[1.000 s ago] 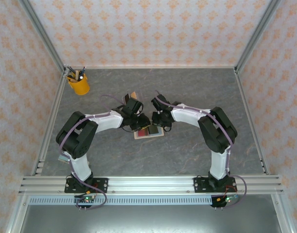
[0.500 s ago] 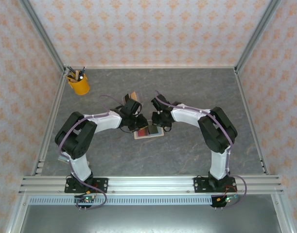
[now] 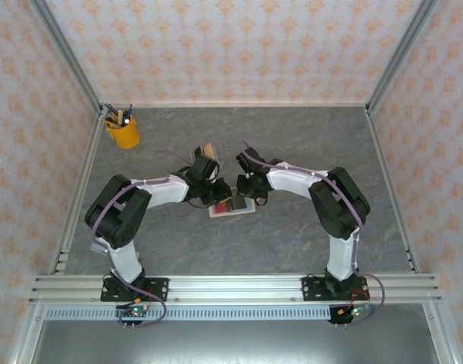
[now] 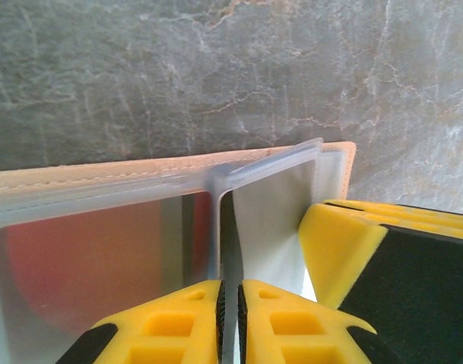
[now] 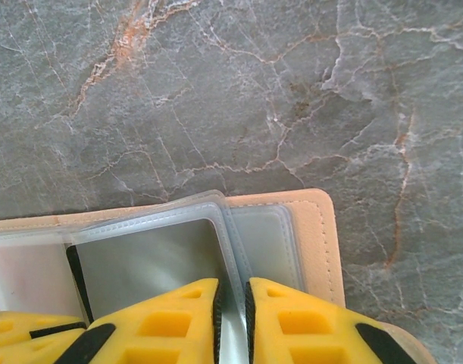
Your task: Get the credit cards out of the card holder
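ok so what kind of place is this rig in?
Likely a lab test cell, not a real room: aluminium frame, patterned wallpaper panels on three sides, stone-look table with a yellow pen cup.

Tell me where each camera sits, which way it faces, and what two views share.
Top external: above and behind the bases, looking down on the table; left arm and right arm meet at the card holder.
Left wrist: on the left arm, looking down past the left gripper, jaws shut on a clear sleeve of the card holder.
Right wrist: same past the right gripper, jaws shut on a sleeve.
Shared: both wrist views show the holder's tan edge and the other arm's yellow jaws.
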Motion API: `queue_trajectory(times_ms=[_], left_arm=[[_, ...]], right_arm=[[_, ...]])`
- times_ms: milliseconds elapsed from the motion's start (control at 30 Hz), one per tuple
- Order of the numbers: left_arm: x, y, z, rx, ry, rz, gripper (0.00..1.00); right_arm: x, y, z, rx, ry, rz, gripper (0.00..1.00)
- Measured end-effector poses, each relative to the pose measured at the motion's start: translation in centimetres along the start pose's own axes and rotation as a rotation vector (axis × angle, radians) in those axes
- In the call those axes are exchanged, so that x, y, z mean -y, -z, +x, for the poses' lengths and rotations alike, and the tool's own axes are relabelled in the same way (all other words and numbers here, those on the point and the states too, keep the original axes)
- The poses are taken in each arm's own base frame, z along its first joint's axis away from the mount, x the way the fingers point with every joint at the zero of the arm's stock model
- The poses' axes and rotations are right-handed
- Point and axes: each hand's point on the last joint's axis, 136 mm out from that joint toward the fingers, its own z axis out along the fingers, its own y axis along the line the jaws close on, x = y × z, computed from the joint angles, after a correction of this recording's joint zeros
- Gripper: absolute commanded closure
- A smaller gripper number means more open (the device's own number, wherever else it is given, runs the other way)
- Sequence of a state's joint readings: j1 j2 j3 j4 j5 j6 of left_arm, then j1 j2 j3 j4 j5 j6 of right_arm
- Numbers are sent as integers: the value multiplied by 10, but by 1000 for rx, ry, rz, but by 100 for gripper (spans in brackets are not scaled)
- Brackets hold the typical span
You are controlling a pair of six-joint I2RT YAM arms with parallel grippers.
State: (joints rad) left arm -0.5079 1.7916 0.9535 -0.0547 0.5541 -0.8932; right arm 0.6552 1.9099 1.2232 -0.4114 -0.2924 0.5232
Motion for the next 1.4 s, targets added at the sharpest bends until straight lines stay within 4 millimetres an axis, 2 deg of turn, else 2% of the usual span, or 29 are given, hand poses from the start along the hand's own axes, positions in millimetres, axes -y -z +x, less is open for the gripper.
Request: queue_trajectory(times_ms=[700,1133,1400], left_arm=[[-5,-4,-3,-5,14,5,84],[-7,8,-5,21,14,-16,84],[-12,0,-4,1,29,-8,81]], right_arm=[[-1,0,1,-9,-1,-9,83],[-1,-1,2,-13,-1,-11,83],[-1,-1,2,-14,-1,-12,84]])
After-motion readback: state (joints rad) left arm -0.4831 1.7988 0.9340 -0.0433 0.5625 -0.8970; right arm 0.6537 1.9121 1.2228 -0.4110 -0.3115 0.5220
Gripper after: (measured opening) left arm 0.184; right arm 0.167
